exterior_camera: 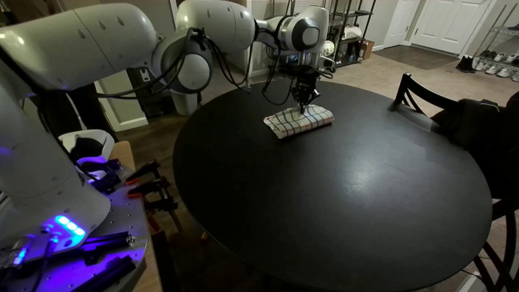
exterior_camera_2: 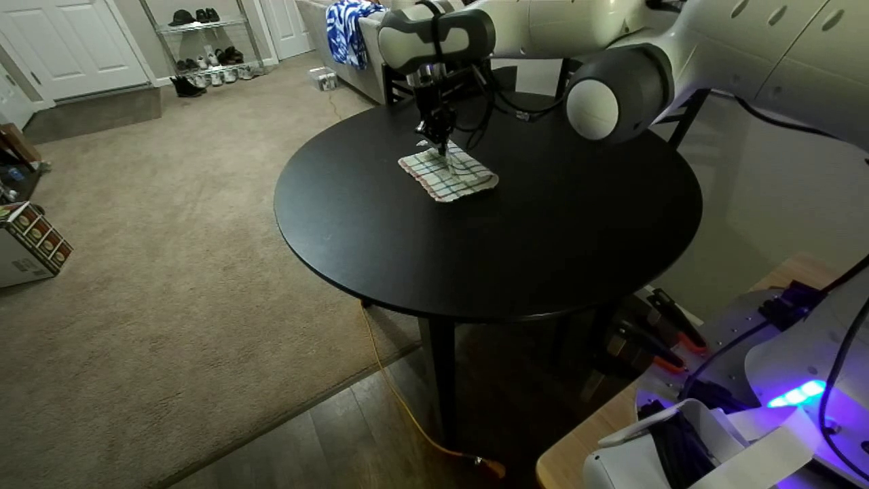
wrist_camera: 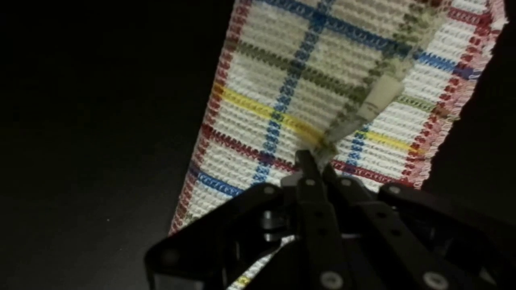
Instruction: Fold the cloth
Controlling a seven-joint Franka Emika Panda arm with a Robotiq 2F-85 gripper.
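Observation:
The cloth (exterior_camera: 288, 125) is a small white piece with red, blue, yellow and green checks, lying on the round black table (exterior_camera: 324, 202). It has a narrow rectangular outline in both exterior views, and its near edge looks thick and rounded like a fold. My gripper (exterior_camera: 302, 109) points straight down at about its middle. In the wrist view, the cloth (wrist_camera: 242, 121) rises in a blurred ridge that runs into the gripper (wrist_camera: 317, 162), which is shut on it. A pale tab (wrist_camera: 381, 96) shows on that ridge. The cloth below the fingers is partly hidden.
A black chair (exterior_camera: 429, 95) with dark clothing on it stands against the table's edge. Clamps (exterior_camera: 150, 186) stick out from the robot's stand between base and table. Cables (exterior_camera_2: 485, 102) hang loosely beside the wrist.

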